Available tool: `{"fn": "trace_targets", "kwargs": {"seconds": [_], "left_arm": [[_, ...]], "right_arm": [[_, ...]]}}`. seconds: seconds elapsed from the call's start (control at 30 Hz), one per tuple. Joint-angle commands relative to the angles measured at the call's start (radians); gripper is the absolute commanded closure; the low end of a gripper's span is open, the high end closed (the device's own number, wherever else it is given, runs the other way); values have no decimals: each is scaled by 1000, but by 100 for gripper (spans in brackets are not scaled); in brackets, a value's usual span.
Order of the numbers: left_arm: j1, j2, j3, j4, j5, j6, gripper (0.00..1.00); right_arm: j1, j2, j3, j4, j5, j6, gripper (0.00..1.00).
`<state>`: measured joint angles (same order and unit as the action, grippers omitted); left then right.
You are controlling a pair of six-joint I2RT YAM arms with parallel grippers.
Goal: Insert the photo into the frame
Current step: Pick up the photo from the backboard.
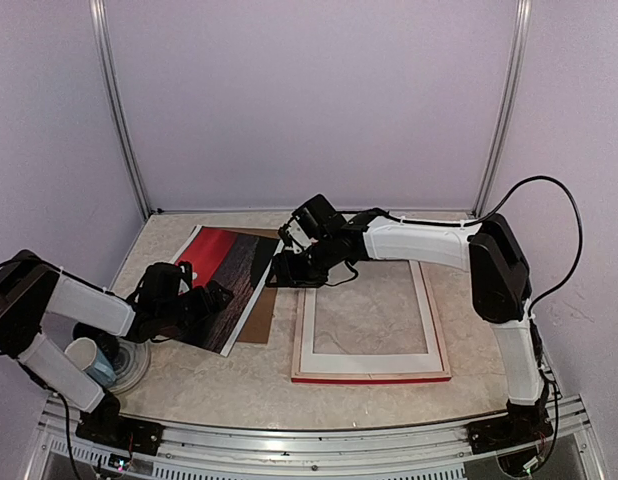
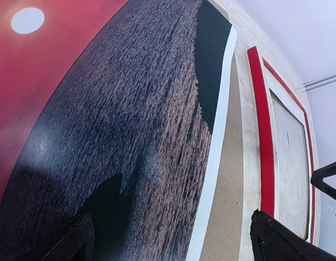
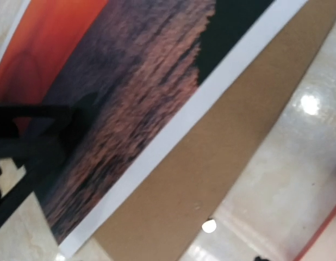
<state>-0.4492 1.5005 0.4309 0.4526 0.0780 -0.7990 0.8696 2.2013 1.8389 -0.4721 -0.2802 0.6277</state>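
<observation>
— What's on the tabletop (image 1: 239,385) from where you stand?

— The photo (image 1: 227,268), red sunset sky over dark sea with a white border, lies picture side up at the left. It rests on a brown cardboard backing board (image 1: 261,318), which shows along its right edge.

— And the frame (image 1: 369,362)?

— Flat on the tabletop just to the right of the board, pale wood facing up, a red edge showing along the near side. The marbled surface is visible through its opening. The photo lies outside the frame.

— Where are the arms?

— The left gripper (image 1: 211,300) hangs low over the near part of the photo. In its wrist camera the two fingertips (image 2: 70,242) stand spread as wide as they go, the dark sea and the white border between them, and they have hold of nothing.

— And the other one?

— The right gripper (image 1: 286,268) reaches across the frame's far left corner to the photo's right edge. Its wrist camera looks closely at the white border and the cardboard strip beside it. Its jaws are partly open, but I cannot tell whether they touch the print.
</observation>
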Motion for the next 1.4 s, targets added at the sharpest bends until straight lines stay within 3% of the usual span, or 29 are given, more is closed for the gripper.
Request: {"fn": "trace_targets", "kwargs": {"seconds": [0.0, 0.27, 0.43, 0.57, 0.67, 0.97, 1.37], "left_arm": [[-33, 53, -2, 25, 39, -26, 1], [-95, 50, 25, 23, 37, -17, 1], [-150, -127, 106, -318, -118, 60, 1], [-180, -276, 78, -446, -63, -71, 1], [-217, -385, 31, -515, -103, -224, 1], [-310, -496, -105, -531, -122, -547, 1], [-310, -473, -199, -406, -157, -682, 1]], "right_arm": [[-19, 49, 15, 43, -41, 54, 34], [-30, 63, 16, 73, -59, 109, 34], [-35, 56, 1, 76, -79, 118, 34], [-34, 25, -45, 107, -79, 123, 34], [-35, 9, -60, 114, -78, 124, 34], [-37, -62, -122, 140, -45, 111, 34], [-37, -118, -185, 177, -34, 116, 34]]}}
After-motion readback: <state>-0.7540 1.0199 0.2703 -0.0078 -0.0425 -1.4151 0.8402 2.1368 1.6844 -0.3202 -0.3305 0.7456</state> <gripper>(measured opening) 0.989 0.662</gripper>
